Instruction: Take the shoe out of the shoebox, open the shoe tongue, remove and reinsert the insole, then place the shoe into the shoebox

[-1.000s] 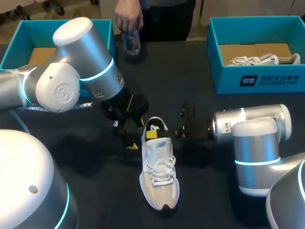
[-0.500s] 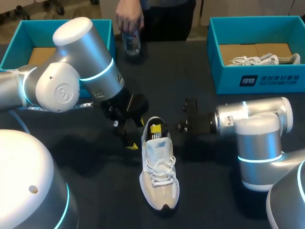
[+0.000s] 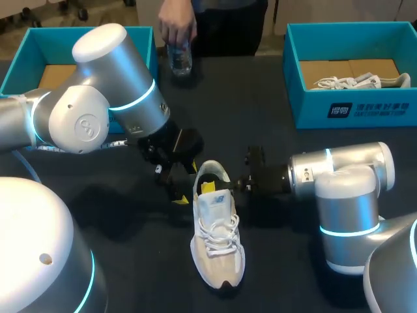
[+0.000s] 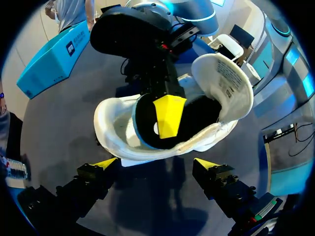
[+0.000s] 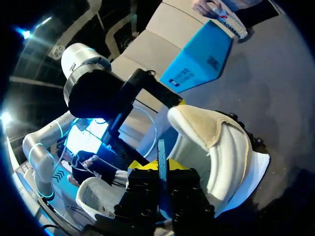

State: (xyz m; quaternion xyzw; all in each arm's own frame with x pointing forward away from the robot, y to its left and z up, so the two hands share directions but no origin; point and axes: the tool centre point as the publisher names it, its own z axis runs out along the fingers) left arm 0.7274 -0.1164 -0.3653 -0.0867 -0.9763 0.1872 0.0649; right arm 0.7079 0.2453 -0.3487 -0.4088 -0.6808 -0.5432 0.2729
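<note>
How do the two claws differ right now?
The left claw is open wide beside the shoe, with nothing in it. The right claw is pinched shut on the thin insole. The left one sits outside the shoe; the right one is inside its opening. Both have yellow tips.

My left arm (image 3: 124,72) and right arm (image 3: 352,176) are chunky silver tubes with rounded joint caps and glowing cyan rings, plus a round logo on one left cap. The left end effector (image 4: 156,164) and right end effector (image 5: 160,169) are blocky black with visible screws and bright yellow wedge tips.
</note>
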